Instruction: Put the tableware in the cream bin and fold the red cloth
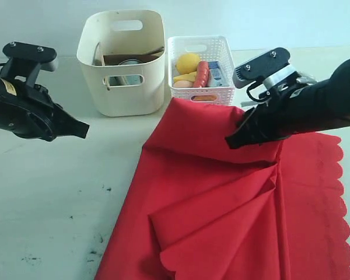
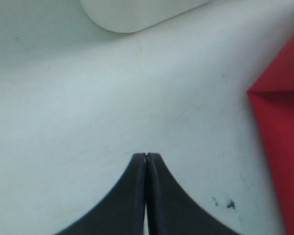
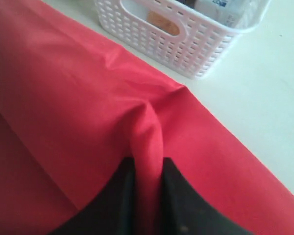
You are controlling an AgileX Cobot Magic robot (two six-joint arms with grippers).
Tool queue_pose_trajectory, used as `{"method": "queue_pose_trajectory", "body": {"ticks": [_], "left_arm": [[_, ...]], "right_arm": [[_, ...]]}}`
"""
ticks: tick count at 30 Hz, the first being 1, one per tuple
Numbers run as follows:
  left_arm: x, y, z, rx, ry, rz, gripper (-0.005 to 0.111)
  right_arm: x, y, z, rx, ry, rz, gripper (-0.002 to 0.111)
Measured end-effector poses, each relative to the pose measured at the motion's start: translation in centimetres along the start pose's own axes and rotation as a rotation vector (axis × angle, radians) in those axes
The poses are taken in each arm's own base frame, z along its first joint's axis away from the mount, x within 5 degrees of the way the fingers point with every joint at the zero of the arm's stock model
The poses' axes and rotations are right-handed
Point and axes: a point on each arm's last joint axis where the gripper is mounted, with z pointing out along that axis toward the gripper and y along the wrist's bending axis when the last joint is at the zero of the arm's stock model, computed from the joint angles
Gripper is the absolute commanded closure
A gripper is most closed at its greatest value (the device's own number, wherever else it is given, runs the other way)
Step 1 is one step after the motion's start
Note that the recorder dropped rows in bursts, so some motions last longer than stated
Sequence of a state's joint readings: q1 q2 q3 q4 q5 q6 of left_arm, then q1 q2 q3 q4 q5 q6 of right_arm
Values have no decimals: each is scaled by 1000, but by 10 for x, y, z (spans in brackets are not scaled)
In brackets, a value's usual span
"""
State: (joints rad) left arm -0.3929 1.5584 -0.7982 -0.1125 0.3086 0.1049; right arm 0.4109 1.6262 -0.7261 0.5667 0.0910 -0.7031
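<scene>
The right gripper has its jaws closed on a raised ridge of the red cloth, the fabric bunched up in a narrow fold between the two dark fingers. From the pinch the ridge runs straight ahead of the tips toward the cloth's folded edge, and just past that edge stands the white basket, its lattice wall touching or nearly touching the fabric. A lemon, a sausage and a carton sit inside it.

The rest of the cloth spreads out behind and below the right jaws in broad creased folds, with its scalloped edge on the far side from the left arm.

The left gripper hangs over the bare table with its jaws pressed together and nothing between them. Ahead of its tips is the rounded base of the cream bin; off to one side a corner of the cloth lies near but clear of the jaws.

Inside the bin a brown wooden plate shows, with something metallic beneath it that I cannot make out.
</scene>
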Motion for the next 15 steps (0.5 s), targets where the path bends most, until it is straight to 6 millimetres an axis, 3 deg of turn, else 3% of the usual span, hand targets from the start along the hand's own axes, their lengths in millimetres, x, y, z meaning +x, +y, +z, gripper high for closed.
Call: {"method": "queue_pose_trajectory", "body": {"ticks": [4,10,13,15], "left_arm": [[-1,1,0,-3,-16,-2,107],[-1,1,0,-3,-17,-2,107],[-1,1,0,-3,-17,-2,107],[-1,1,0,-3,-17,-2,107]], "right_arm": [[-15,4,-21,-52,-24,-21,108],[-46,11,-73,-143,-52,-45,108],[-55,4,-97,-79,17,-15,108],[-50,-9,-106,64,137,24,108]]}}
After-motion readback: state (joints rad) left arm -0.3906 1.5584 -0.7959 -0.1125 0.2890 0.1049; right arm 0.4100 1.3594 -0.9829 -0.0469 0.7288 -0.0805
